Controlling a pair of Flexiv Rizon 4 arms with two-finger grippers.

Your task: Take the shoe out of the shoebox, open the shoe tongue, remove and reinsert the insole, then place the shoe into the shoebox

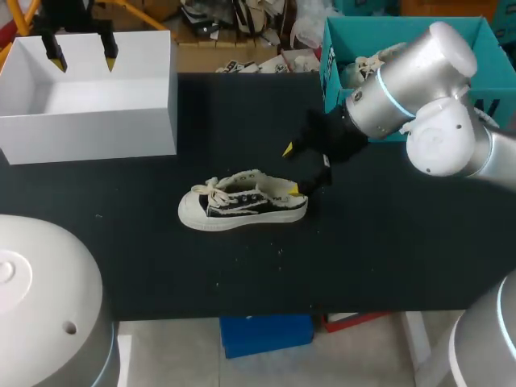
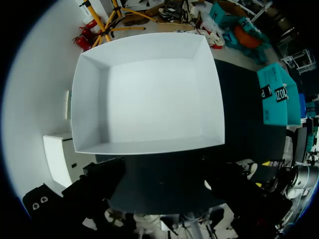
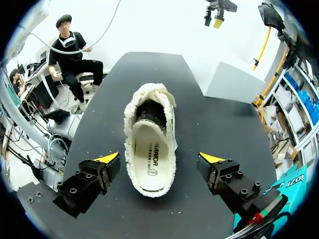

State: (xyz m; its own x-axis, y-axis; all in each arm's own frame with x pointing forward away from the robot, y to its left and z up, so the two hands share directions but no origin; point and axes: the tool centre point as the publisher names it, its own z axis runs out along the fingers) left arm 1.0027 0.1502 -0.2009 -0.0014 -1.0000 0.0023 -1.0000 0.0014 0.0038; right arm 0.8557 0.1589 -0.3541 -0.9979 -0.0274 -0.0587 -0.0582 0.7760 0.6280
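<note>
**A:** Right gripper (image 3: 160, 158) first: how is it set?

**B:** Spread wide and empty. The heel of the shoe (image 3: 149, 144) sits between its fingers (image 3: 94, 177), apparently untouched.

**A:** And the shoe's long axis?

**B:** It runs crosswise, mid-table (image 1: 363, 242), toe toward the left edge. The left gripper (image 1: 82, 60) hangs open over the shoebox (image 1: 89, 121) at the far left corner, so the right is nearer.

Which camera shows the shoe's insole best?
The right wrist view: it looks straight into the shoe, with the insole in plain sight. The head view shows only the shoe's side and part of its inside; the left wrist view shows no insole.
</note>
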